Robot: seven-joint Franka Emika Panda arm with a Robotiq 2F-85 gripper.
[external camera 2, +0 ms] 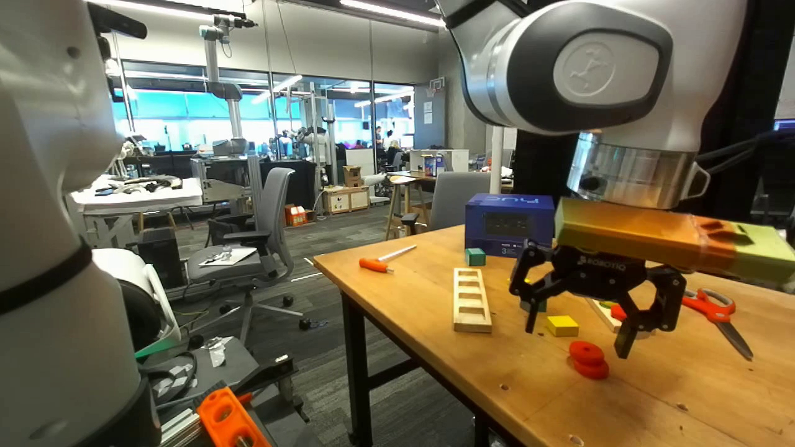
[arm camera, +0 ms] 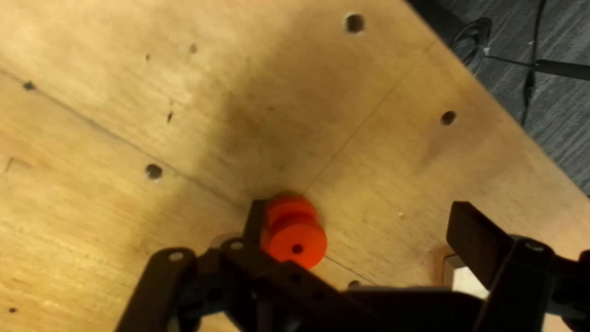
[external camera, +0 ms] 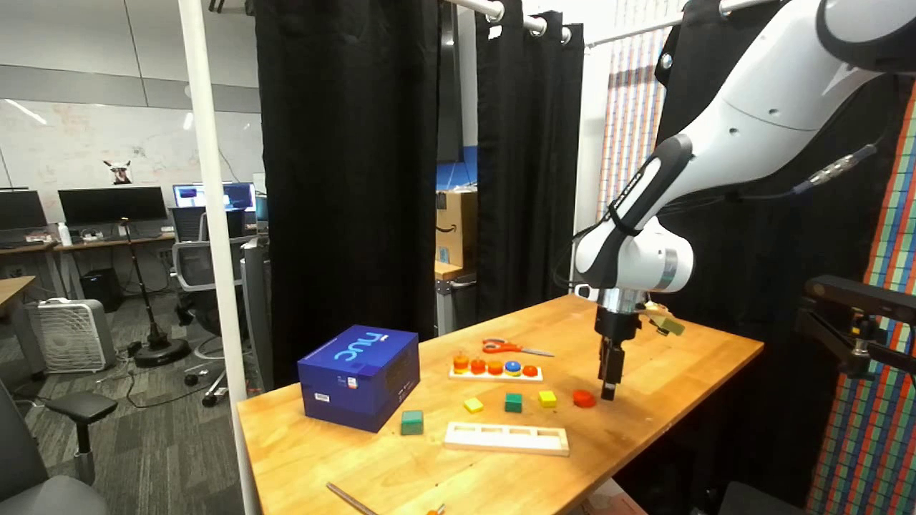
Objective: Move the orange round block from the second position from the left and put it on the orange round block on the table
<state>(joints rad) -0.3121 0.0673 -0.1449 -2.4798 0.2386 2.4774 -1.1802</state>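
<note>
With black 2-fingered hand spread wide, upper orange-red round block sits just beside 1 finger, well apart from the other, seemingly stacked on lower orange-red round block on pale wooden desk; retreat could nudge it.

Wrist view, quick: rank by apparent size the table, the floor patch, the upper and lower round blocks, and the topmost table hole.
1. Table
2. Floor
3. Upper round block and lower round block: unsure; the upper sits nearer the camera and partly hides the lower
4. Topmost hole
</note>
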